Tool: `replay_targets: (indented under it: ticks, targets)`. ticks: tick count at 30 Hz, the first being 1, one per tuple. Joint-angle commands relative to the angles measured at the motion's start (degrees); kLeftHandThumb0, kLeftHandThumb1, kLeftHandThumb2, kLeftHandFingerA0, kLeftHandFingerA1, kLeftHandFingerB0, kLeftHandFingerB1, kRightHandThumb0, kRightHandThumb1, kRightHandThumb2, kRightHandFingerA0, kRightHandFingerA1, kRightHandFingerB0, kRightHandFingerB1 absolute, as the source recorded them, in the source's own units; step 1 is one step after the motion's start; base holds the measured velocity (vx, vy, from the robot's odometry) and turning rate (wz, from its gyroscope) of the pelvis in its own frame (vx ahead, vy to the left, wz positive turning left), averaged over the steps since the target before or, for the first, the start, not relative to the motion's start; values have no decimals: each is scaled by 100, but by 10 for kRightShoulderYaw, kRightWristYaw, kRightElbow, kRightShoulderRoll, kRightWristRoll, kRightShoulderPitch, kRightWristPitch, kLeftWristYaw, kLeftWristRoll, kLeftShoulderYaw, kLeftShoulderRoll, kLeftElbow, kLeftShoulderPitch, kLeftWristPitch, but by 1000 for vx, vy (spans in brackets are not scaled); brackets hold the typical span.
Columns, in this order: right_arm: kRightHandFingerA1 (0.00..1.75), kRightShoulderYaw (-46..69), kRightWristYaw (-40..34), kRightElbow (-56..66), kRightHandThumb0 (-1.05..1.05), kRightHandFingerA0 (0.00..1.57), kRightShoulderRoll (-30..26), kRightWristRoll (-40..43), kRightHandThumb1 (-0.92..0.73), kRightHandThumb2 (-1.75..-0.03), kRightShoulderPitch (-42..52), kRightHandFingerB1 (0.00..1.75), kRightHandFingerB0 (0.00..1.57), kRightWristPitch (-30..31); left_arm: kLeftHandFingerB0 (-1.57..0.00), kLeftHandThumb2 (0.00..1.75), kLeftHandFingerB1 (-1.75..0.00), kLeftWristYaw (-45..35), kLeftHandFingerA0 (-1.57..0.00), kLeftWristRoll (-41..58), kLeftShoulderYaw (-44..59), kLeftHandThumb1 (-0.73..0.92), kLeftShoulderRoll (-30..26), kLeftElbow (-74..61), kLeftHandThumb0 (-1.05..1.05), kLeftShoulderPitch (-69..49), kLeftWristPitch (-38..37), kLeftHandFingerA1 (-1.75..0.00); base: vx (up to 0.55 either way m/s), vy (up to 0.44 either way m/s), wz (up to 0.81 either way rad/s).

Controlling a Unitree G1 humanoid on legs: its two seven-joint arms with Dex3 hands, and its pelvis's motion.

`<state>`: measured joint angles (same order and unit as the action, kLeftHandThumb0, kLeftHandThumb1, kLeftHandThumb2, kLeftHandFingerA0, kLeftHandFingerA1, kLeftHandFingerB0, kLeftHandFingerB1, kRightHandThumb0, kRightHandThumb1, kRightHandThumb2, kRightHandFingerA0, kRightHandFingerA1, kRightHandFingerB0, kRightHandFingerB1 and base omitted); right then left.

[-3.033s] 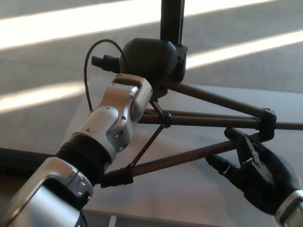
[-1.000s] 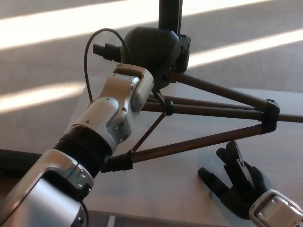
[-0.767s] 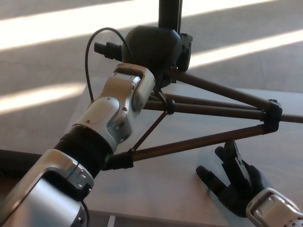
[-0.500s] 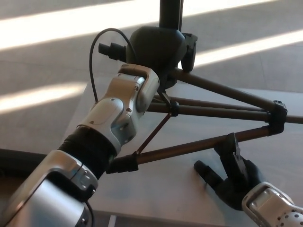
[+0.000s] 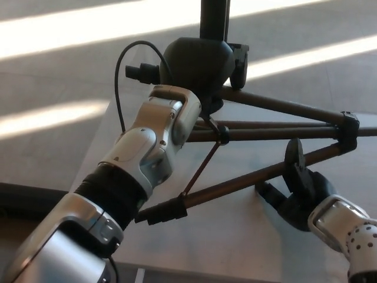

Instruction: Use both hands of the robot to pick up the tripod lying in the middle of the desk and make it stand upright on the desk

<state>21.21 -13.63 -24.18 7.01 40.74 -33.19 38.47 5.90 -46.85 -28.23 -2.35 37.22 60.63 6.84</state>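
Note:
The tripod [image 5: 259,132] has its dark legs spread over the grey desk [image 5: 235,247], and its black column [image 5: 215,17] runs up out of the picture. My left hand [image 5: 197,65] is shut around the tripod's hub where the legs meet. The lowest leg [image 5: 235,184] slants down to a foot [image 5: 160,212] near the desk's front. My right hand [image 5: 297,191] is open at that leg's right part, with one finger [image 5: 293,156] raised above the leg and the others below it.
The desk's left edge [image 5: 97,138] falls away to a grey floor [image 5: 53,76] crossed by bright sunlight stripes. A black cable [image 5: 121,71] loops over my left wrist. The tripod's leg clamp [image 5: 349,132] sits by the right border.
My right hand has come down at the lowest leg, with its fingers now on either side of it. The tripod and my left hand have shifted slightly right.

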Motion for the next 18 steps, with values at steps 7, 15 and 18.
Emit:
replay_targets:
  ticks: [7,15,18]
  targets:
    - [175,-30,-27,8,-9,109,1,-82,-65,-106,-12,144,92,-58,-72,88,-129,9,-94,6,3,67,0,-8,-15,4,3,-168,0,0,0]
    - [175,-28,-56,7,-28,104,6,-111,-83,-91,-8,175,74,-80,-71,93,-143,19,-86,8,5,63,0,2,-19,8,-8,-173,0,0,0]
    - [175,-18,-63,4,-29,105,6,-112,-84,-85,-10,174,75,-80,-70,97,-147,22,-85,5,2,60,-2,2,-17,6,-7,-175,0,0,0]
